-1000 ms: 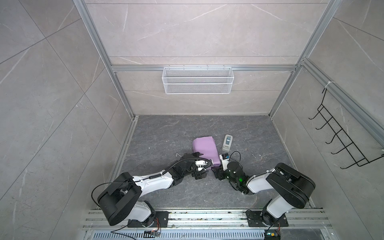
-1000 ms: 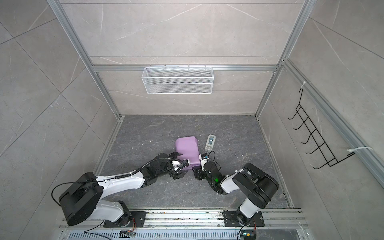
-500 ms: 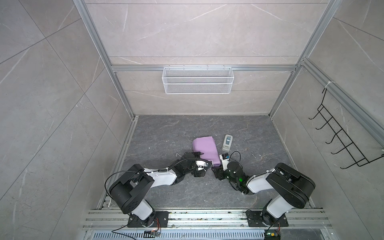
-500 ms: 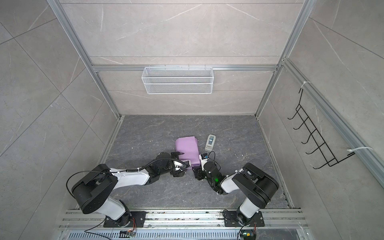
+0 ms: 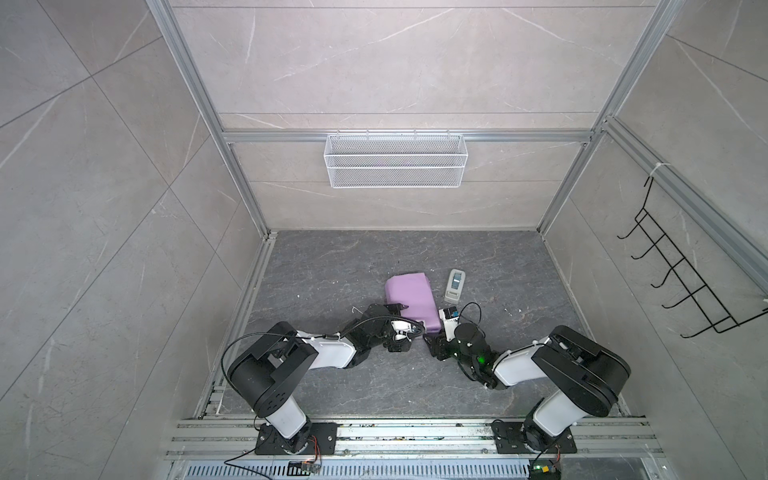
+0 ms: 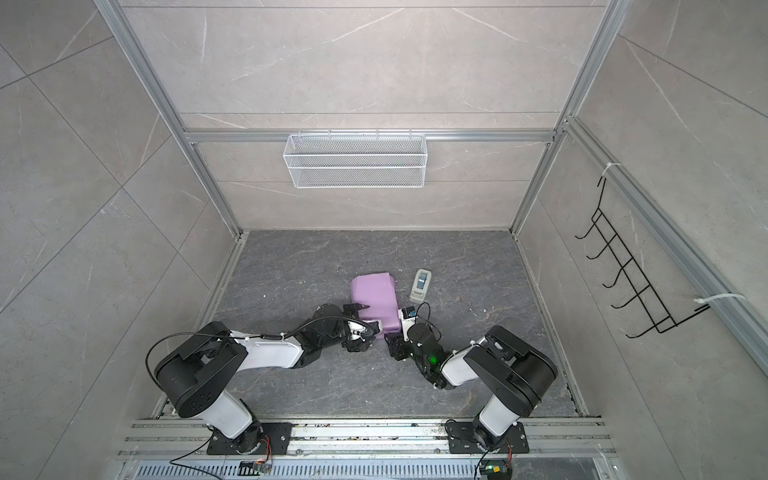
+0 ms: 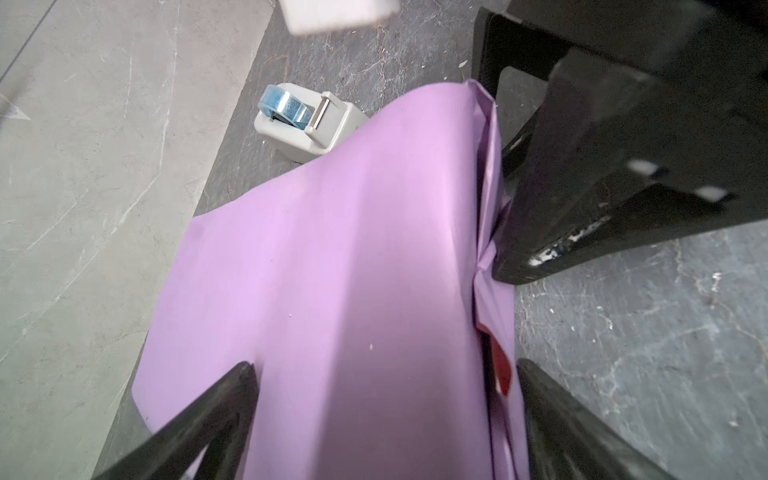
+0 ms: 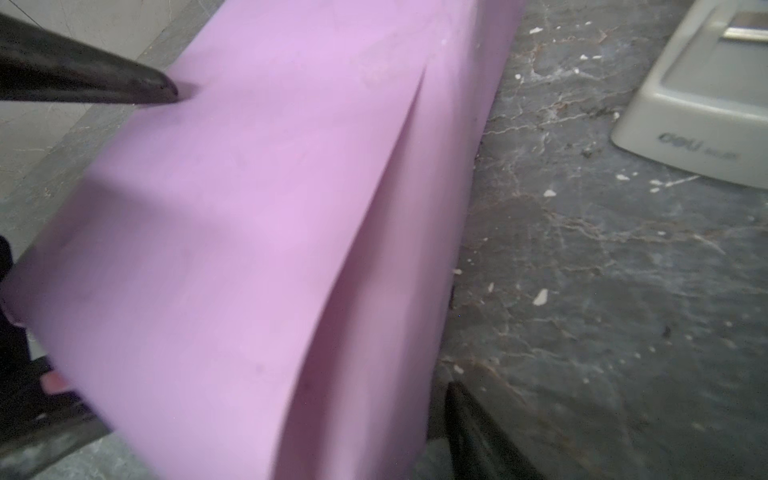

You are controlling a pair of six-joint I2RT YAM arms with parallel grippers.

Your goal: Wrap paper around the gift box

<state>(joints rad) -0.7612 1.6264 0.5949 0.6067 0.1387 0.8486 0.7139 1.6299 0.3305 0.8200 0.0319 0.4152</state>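
The paper [image 5: 409, 297] [image 6: 374, 295] lies folded into a lilac parcel mid-floor, so the gift box is hidden under it. One long overlapping edge runs along the paper's [image 8: 249, 228] top. My left gripper [image 5: 409, 318] [image 6: 370, 316] is open at the parcel's near left corner, and its jaws straddle the paper [image 7: 332, 270] around the left gripper's centre [image 7: 384, 374]. My right gripper [image 5: 432, 338] [image 6: 392, 340] [image 8: 311, 243] is open at the near right corner. One of its fingers [image 8: 158, 89] lies over the top and the other stands beside the parcel's side.
A grey-white tape dispenser [image 5: 454, 286] [image 6: 420, 285] [image 7: 307, 124] [image 8: 706, 104] stands just right of the parcel's far end. A white wire basket [image 5: 395, 166] hangs on the back wall and a black hook rack [image 5: 681, 282] on the right wall. Small white scraps dot the floor.
The left arm's elbow has swung inward toward the middle while its gripper stayed at the parcel's near left corner. The right arm and the parcel have not visibly moved.
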